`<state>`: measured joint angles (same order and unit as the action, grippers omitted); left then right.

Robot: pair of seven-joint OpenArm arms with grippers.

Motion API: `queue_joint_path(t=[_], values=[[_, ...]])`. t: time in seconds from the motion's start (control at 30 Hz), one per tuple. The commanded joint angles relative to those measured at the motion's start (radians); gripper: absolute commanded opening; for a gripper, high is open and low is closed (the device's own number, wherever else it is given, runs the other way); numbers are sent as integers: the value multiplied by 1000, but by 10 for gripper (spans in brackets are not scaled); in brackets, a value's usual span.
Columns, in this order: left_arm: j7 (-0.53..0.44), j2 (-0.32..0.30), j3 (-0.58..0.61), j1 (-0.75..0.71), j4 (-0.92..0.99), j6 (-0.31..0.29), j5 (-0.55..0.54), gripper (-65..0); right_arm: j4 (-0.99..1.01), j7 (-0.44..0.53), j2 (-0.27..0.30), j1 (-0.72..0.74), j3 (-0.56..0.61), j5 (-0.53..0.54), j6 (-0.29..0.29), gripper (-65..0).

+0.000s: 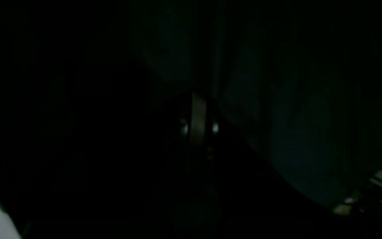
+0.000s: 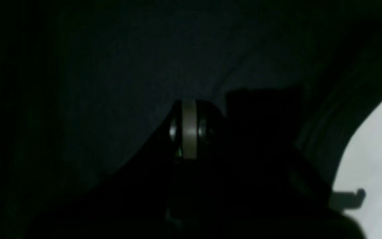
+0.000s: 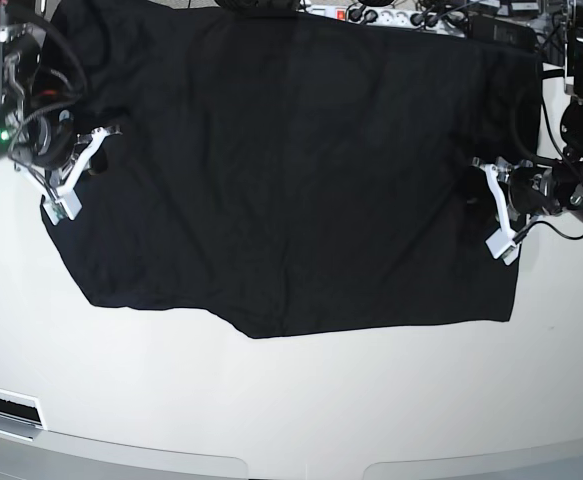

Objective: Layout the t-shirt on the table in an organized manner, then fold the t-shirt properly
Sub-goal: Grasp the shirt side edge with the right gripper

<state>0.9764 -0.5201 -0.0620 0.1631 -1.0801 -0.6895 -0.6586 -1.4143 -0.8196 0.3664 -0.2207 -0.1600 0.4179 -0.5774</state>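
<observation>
The shirt lies spread out on the table, flat and wide, so the laying-out part looks almost done to you. The near edge is not straight: it slants down from the picture's left side to the middle. No fold shows yet, so all the folding is left to do.

Your right gripper is at the shirt's edge on the picture's left. Your left gripper is at the edge on the picture's right. Both are clenched tight. From above it looks like each one pinches the shirt's side, but the cloth is so dark you cannot be sure there.

The base view shows you the whole shirt and both arms at once. It also shows cables and a power strip past the far edge.

The wrist views are nearly black. The left wrist view shows dim cloth and a bit of white table in a corner. The right wrist view shows dark cloth right at the closed tips, plus white table at its right side.
</observation>
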Motion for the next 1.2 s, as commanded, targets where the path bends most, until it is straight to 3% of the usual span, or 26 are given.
queue_joint_path(t=[0.0,0.33,0.43,0.57,0.8,0.83,1.07,1.17], values=[[23,-18,-4,11,-11,-6,-8,-650,-10,-11,13,-20,-3,-4,-5,-650],[61,-52,-4,-31,-11,-9,-77,-650,-105,-51,17,-186,-3,-37,23,-650],[94,-74,-4,-41,-11,-9,-97,-650,-189,-56,19,-219,-3,-102,85,-650],[123,-108,-4,-41,-11,-9,-131,-650,-257,-56,19,-211,-3,-162,143,-650],[227,-132,-4,-41,-11,-9,-220,-650,-260,-73,19,-143,-4,-160,136,-650],[235,-131,-4,-41,-11,-9,-224,-650,-260,-84,19,-123,-3,-160,141,-635],[225,-132,-5,-40,-11,-9,-240,-650,-259,-114,19,20,-4,-81,151,-366],[218,-131,-5,-40,-11,-9,-279,-650,-233,-101,18,90,-4,-74,187,-320]])
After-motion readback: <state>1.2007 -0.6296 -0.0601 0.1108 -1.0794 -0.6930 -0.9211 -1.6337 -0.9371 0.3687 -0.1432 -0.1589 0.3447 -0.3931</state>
